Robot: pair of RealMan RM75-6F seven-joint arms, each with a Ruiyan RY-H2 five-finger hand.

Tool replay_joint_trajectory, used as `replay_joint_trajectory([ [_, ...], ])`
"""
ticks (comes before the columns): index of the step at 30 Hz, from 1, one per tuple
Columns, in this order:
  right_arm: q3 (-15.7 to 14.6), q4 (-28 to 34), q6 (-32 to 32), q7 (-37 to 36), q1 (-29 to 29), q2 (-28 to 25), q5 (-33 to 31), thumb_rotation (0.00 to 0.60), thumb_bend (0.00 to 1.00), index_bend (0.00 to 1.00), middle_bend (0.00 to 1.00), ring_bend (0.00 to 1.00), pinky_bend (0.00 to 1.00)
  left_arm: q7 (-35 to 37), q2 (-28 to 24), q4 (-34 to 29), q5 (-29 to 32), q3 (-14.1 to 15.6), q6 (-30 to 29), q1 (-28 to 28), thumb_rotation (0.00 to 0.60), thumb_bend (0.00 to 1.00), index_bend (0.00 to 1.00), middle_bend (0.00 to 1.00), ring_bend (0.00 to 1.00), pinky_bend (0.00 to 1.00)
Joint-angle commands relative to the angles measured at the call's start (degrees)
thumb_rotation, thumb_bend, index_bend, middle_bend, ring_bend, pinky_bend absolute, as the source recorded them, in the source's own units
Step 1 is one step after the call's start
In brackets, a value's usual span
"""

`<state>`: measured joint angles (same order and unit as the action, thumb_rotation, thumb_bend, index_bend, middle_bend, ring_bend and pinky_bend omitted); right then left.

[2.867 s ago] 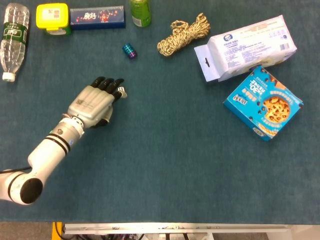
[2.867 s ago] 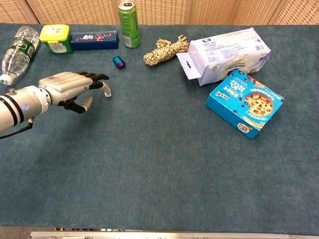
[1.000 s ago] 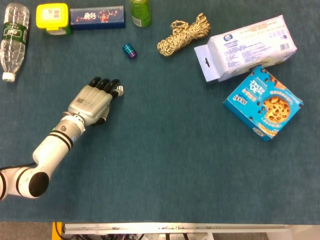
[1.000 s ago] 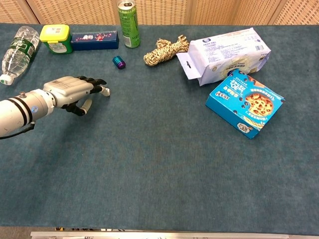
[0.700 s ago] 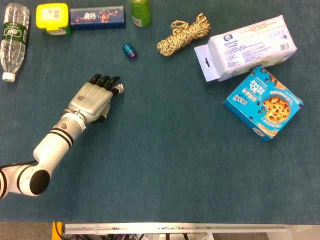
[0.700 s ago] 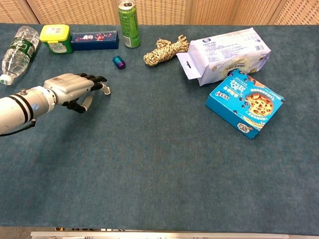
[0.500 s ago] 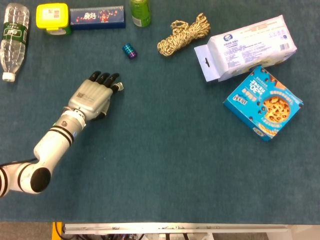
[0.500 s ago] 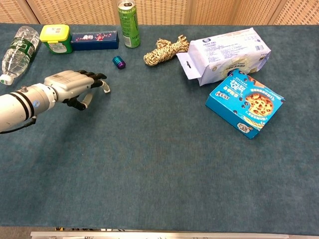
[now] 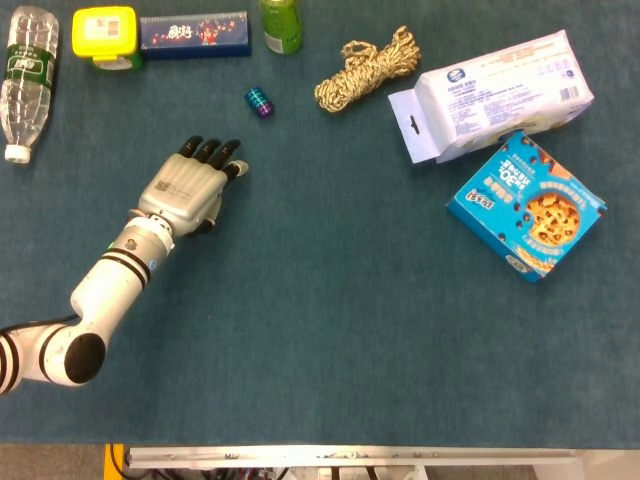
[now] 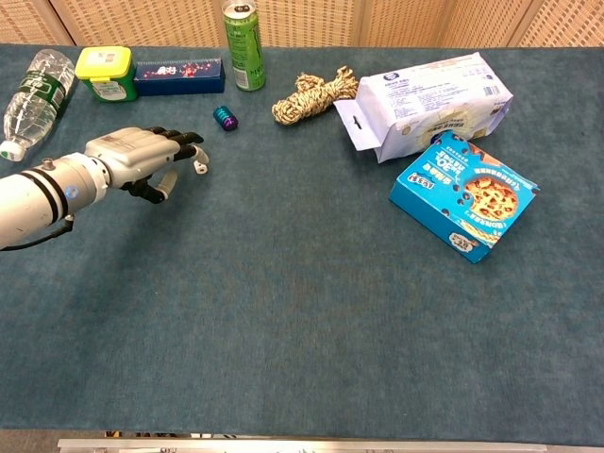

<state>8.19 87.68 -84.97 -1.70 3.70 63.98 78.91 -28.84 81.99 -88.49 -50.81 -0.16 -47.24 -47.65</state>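
Head view: the left hand (image 9: pixel 190 185) hangs palm down over the blue table (image 9: pixel 330 330), its fingers stretched forward and only slightly spread. A small white piece shows at its fingertips, but it belongs to the hand itself, and the hand grips nothing. The nearest thing to it is a small teal and purple spool (image 9: pixel 259 102), lying on the cloth ahead of the fingertips and clearly apart from them. Taking the spool as the landmark: a green can (image 9: pixel 281 24) stands just behind it, a dark blue box (image 9: pixel 194 32) lies behind it to the left, a yellow-lidded tub (image 9: pixel 105 35) sits further left touching that box, and a clear water bottle (image 9: pixel 27 75) lies on its side at the far left. A coil of rope (image 9: pixel 368 66) lies to the spool's right, then a white packet (image 9: pixel 495 93), and beside that a blue cookie box (image 9: pixel 527 205).

Chest view: the left hand (image 10: pixel 140 159) hovers a little above the table (image 10: pixel 311 330), fingers curved downward. The spool (image 10: pixel 224 117) lies beyond and right of the fingertips, not touching. The can (image 10: pixel 243 32) stands upright behind the spool, the rope (image 10: pixel 314 96) to its right. The right hand shows in neither view.
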Motion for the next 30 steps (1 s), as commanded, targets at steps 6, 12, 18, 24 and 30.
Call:
replay_joint_trajectory([
  [6,0.1,0.1,0.1,0.2,0.1,0.0,-0.1,0.6,0.11,0.52,0.5,0.52,0.63,-0.1,0.1,0.0,0.5,-0.2,0.2,-0.4,0.6,0.76,0.14,0.0,0.0,0.0],
  [12,0.1,0.2,0.0,0.2,0.0,0.0,-0.1,0.6,0.11,0.52,0.5,0.52,0.63,-0.5,-0.2,-1.6,0.3,0.4,-0.3,-0.2,0.6,0.76,0.14,0.0,0.0,0.0],
  [18,0.1,0.3,0.0,0.1,-0.1,0.0,-0.2,0.6,0.11,0.52,0.5,0.52,0.63,-0.7,0.5,-1.0,0.7,0.7,0.1,-0.3,0.6,0.76,0.14,0.0,0.0,0.0],
  [24,0.1,0.2,0.2,-0.1,-0.1,-0.1,-0.3,0.6,0.11,0.52,0.5,0.52,0.63,-0.4,1.6,1.5,1.9,1.0,1.0,-0.4,0.6,0.76,0.14,0.0,0.0,0.0],
  [30,0.2,0.0,0.4,-0.3,0.0,-0.1,-0.4,0.6,0.11,0.52,0.5,0.52,0.63,-0.1,1.6,2.1,2.4,1.0,1.2,-0.3,0.6,0.76,0.14,0.0,0.0,0.0],
])
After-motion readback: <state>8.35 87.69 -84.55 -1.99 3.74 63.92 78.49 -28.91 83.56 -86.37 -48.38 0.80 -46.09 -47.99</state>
